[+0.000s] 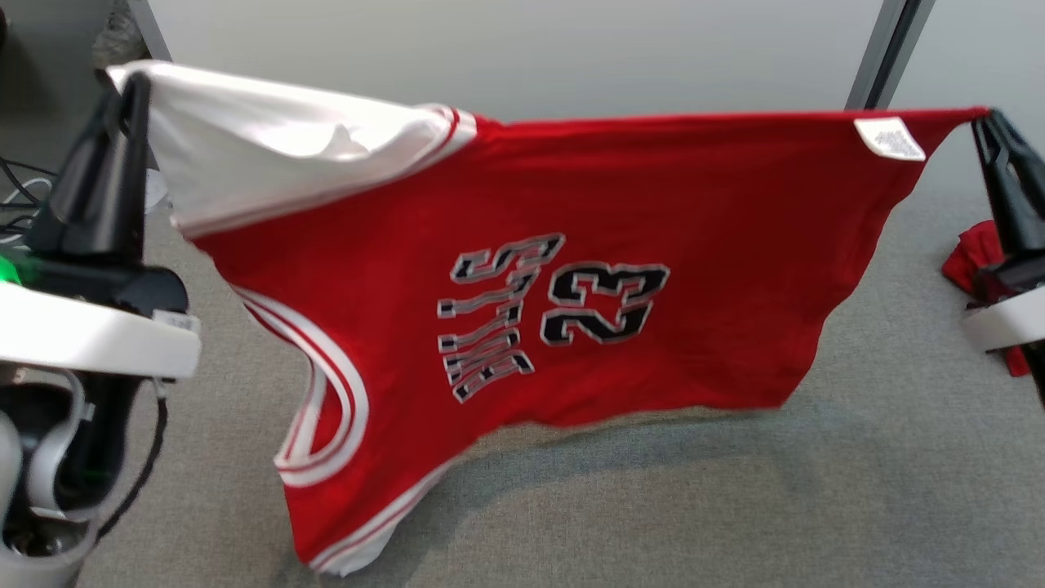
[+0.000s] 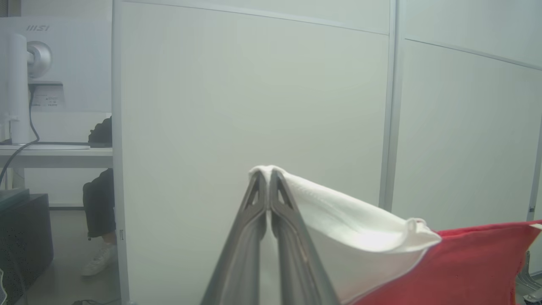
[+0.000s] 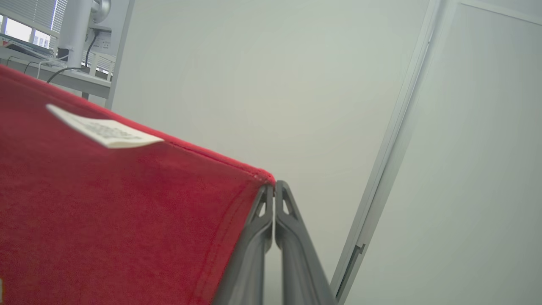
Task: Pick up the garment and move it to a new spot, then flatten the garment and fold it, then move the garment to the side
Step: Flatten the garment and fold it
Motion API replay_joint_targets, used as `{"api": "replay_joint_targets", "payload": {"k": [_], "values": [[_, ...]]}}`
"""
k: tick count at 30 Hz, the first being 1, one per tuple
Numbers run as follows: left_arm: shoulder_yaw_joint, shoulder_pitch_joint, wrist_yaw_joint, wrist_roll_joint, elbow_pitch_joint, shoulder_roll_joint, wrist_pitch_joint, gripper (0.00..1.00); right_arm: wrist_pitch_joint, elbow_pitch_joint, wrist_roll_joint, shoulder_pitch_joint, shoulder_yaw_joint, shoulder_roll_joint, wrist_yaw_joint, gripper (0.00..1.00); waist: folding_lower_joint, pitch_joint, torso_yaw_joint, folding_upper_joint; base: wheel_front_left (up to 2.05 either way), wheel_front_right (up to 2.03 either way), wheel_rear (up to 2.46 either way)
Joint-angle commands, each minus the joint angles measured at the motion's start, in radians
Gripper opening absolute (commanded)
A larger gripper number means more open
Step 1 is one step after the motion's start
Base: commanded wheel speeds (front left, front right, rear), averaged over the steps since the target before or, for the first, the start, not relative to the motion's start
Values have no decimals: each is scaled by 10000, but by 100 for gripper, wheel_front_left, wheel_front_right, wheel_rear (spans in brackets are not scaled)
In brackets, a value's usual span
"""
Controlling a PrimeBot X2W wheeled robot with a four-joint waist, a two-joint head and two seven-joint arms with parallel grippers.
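Note:
The garment (image 1: 571,269) is a red sleeveless jersey with white trim, a black "23" and a white inner side showing at its left end. It hangs stretched in the air above the grey carpet. My left gripper (image 1: 131,82) is shut on its white left corner (image 2: 322,199), with the fingertips pinching the cloth (image 2: 267,173). At the far right my right gripper (image 1: 984,118) is shut on the red corner (image 3: 127,203) next to a white care label (image 3: 106,132). The jersey's lower edge droops toward the floor at the left.
Pale partition panels (image 1: 506,49) with a metal post (image 1: 886,53) stand behind the jersey. Another red cloth (image 1: 976,253) lies on the carpet at the right. Beyond the partition in the left wrist view are a desk with a monitor (image 2: 46,63) and a person's leg and shoe (image 2: 99,237).

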Motion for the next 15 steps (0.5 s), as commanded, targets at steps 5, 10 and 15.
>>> {"api": "replay_joint_targets", "payload": {"k": [5, 10, 15], "values": [[1193, -2064, -256, -686, -802, 515, 245, 0, 3, -1190, 591, -959, 8, -996, -2, 0, 0, -422, -136, -1, 0, 0, 0], [1648, -3010, -104, -1123, -1578, 641, 620, 0, 573, -2816, 845, -843, -1145, -1642, -2, 0, 0, -527, -175, -1, 0, 0, 0], [1583, -3572, 11, -1386, -1709, 1040, 1523, 0, 1636, -4379, 1074, -676, -2149, -2063, -2, 0, 0, -363, -265, -1, 0, 0, 0]]}}
